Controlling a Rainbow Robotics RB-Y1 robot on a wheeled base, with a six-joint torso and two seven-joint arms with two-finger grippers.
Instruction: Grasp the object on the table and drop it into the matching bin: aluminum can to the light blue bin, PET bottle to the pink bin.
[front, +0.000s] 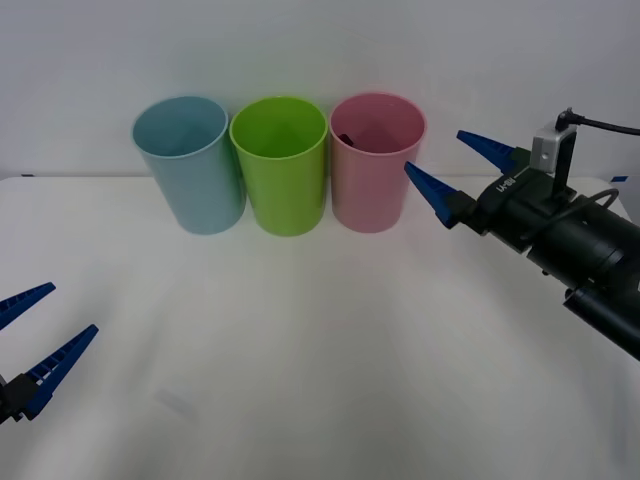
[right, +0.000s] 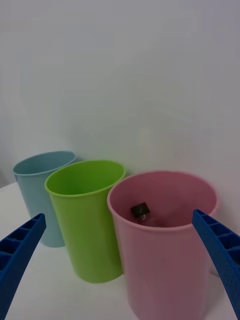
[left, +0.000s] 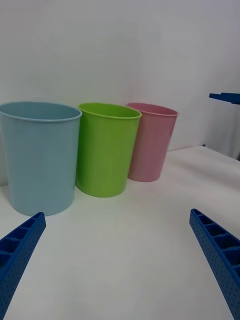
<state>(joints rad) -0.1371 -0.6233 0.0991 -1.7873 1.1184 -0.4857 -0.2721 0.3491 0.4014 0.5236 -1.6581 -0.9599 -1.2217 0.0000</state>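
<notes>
The PET bottle (right: 141, 211) lies inside the pink bin (right: 165, 270), with its black cap and part of its clear body showing; in the front view it is a dark spot (front: 344, 137) under the rim. My right gripper (front: 436, 152) hovers open and empty just right of the pink bin (front: 372, 170), at rim height. The light blue bin (front: 192, 170) stands leftmost in the row. My left gripper (front: 72, 309) is open and empty high over the table (front: 300, 350) at the near left, far from the bins.
A lime green bin (front: 282, 170) stands between the light blue and pink ones, all three close together at the back of the table. A white wall rises behind them. The right arm's black body (front: 580, 250) reaches in from the right.
</notes>
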